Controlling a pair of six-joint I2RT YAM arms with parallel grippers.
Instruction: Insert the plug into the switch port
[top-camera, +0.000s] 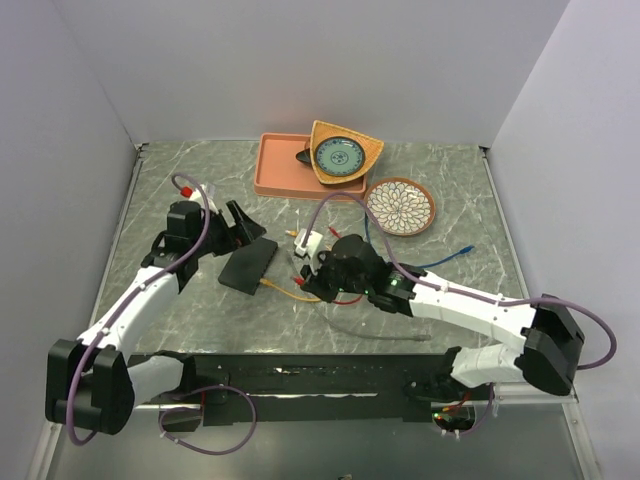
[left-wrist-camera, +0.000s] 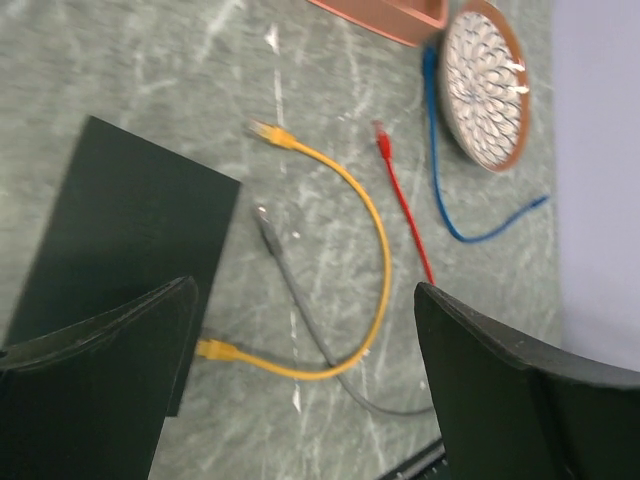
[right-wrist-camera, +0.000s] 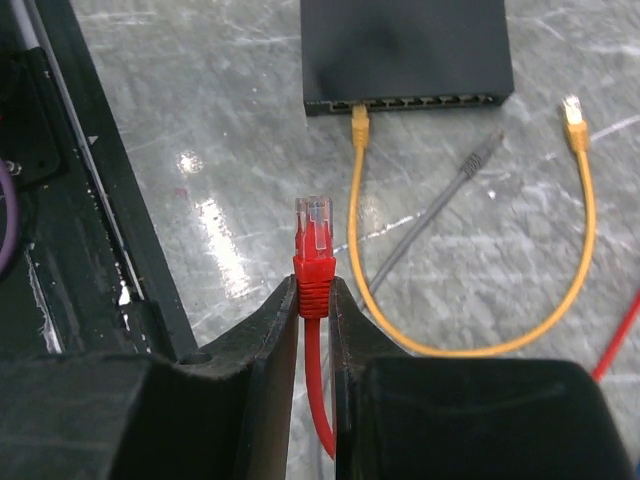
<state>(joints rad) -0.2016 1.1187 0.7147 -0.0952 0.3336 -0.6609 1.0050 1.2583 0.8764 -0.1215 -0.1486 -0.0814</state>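
Observation:
The switch (top-camera: 248, 265) is a flat black box lying on the marble table; it also shows in the left wrist view (left-wrist-camera: 120, 230) and in the right wrist view (right-wrist-camera: 405, 50). Its row of ports (right-wrist-camera: 410, 101) faces my right gripper. A yellow plug (right-wrist-camera: 360, 125) sits in one port. My right gripper (right-wrist-camera: 314, 290) is shut on the red plug (right-wrist-camera: 314, 245), whose clear tip points at the switch from a short distance away. My left gripper (left-wrist-camera: 305, 290) is open and empty, hovering by the switch's edge.
A yellow cable (left-wrist-camera: 370, 250), a grey cable (left-wrist-camera: 300, 300), a blue cable (left-wrist-camera: 450, 200) and the red cable's free end (left-wrist-camera: 385, 145) lie right of the switch. A salmon tray (top-camera: 280, 165), a wooden dish (top-camera: 345, 150) and a patterned plate (top-camera: 400, 205) stand behind.

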